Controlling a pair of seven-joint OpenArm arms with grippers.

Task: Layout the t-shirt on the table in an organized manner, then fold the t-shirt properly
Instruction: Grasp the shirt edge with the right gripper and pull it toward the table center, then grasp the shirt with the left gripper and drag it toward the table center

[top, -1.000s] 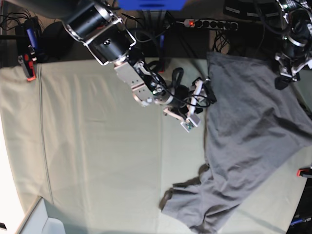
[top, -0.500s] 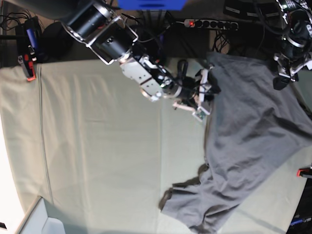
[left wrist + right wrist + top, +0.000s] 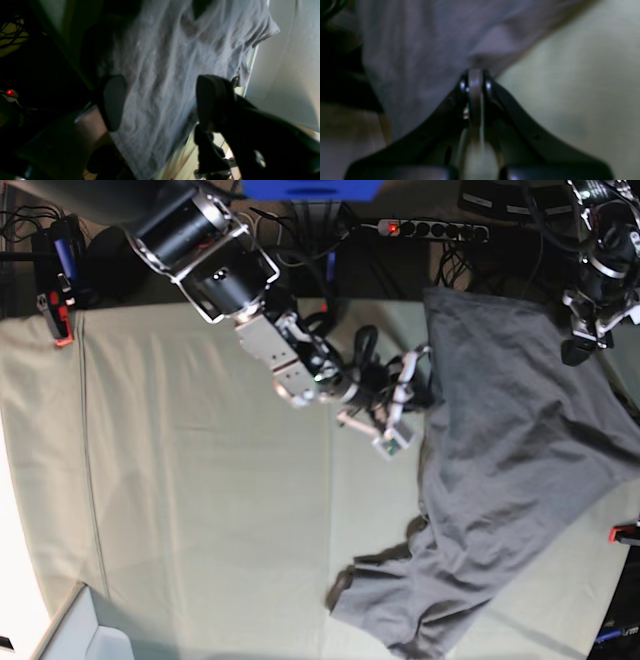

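Base view: t-shirt (image 3: pixel 510 470) rumpled on the table's (image 3: pixel 200 500) right side.

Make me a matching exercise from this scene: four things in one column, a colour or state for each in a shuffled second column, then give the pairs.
Column one:
1. t-shirt
2. table
3. left gripper
4. right gripper

Column two:
A. pale grey-green cloth cover
B. jaws wide apart, nothing between them
C. dark grey, rumpled
D. jaws closed

Pairs: 1-C, 2-A, 3-B, 4-D
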